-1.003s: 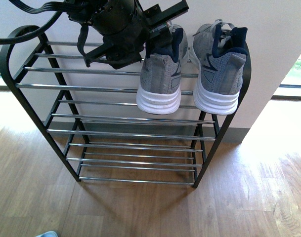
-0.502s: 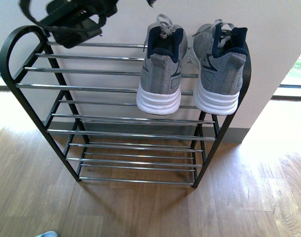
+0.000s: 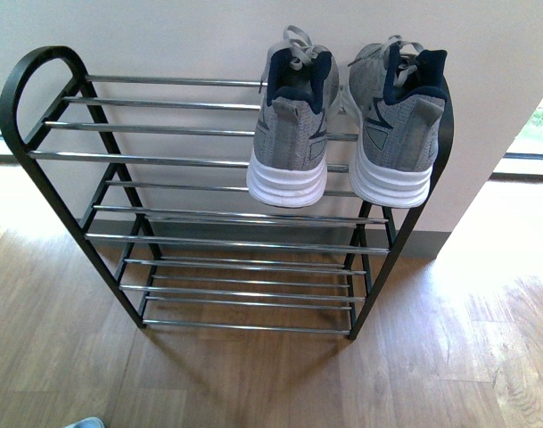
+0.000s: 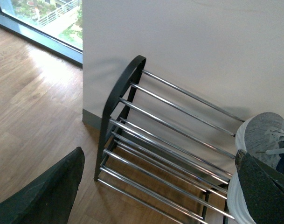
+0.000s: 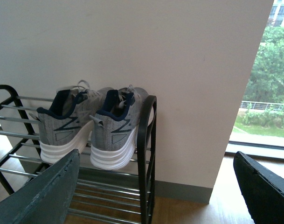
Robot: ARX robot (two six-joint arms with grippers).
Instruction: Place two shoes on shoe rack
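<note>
Arm gone from view, sneakers (image 3: 289, 134) atop rack (image 3: 164, 160), wall (image 3: 164, 36) behind

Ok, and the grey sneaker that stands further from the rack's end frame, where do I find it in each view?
Front view: inner sneaker on the shoe rack's top tier, right of centre, heel toward the camera.
Left wrist view: only a grey toe, cut by the picture's edge; probably this one.
Right wrist view: the one further from the camera, heel showing.
Shared landmark: the rack's chrome rods.
</note>
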